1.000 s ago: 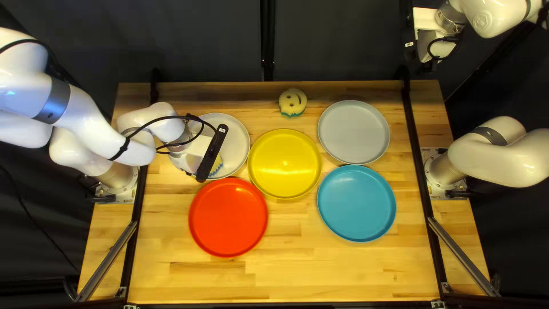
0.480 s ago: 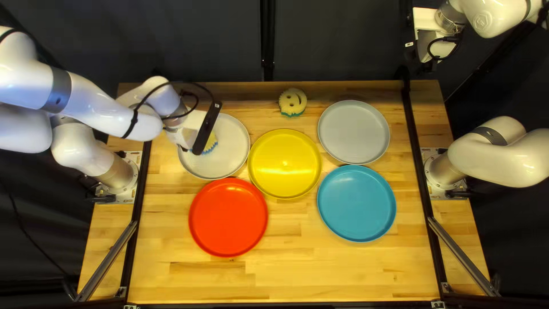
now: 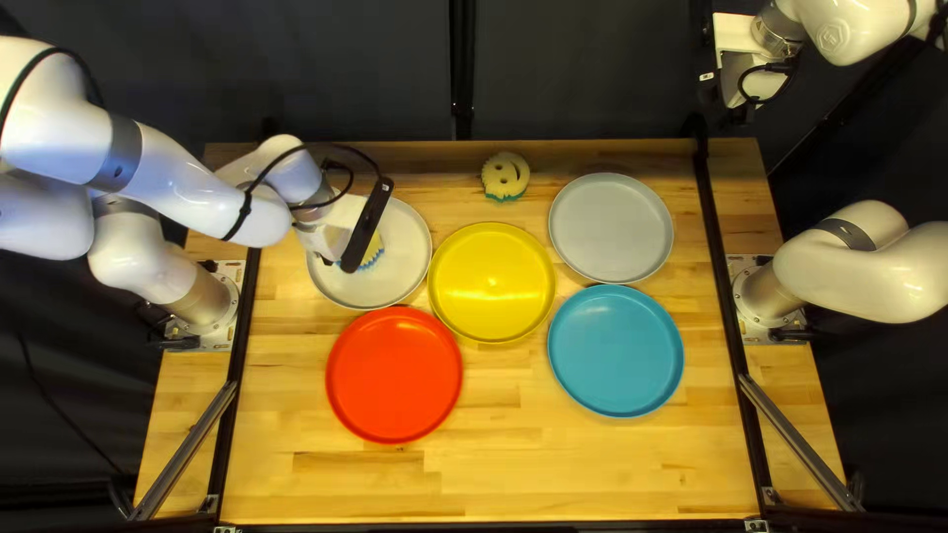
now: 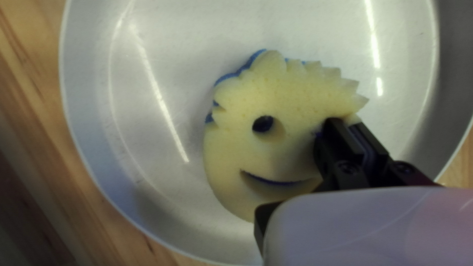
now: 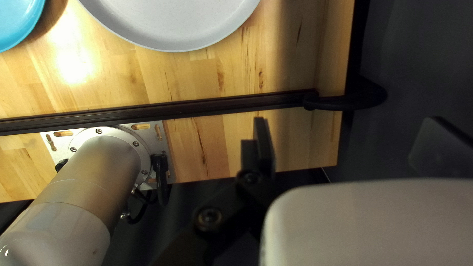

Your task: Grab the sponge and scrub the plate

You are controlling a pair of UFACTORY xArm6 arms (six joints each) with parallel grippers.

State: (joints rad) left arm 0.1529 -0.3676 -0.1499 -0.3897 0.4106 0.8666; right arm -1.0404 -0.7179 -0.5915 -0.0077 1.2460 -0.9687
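At the upper left of the top left view, the left gripper [image 3: 341, 225] pinches a smiling yellow sponge [image 3: 373, 251] over a white plate [image 3: 403, 255]. At upper right, the right gripper [image 3: 736, 77] hangs with fingers spread wide. A second sponge [image 3: 506, 176] sits at upper centre, near a yellow plate [image 3: 492, 282].

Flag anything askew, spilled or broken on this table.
I see nothing spilled or broken. Slightly odd: my left gripper pinches the blue-backed sponge, over the white plate, near one edge rather than across its middle.
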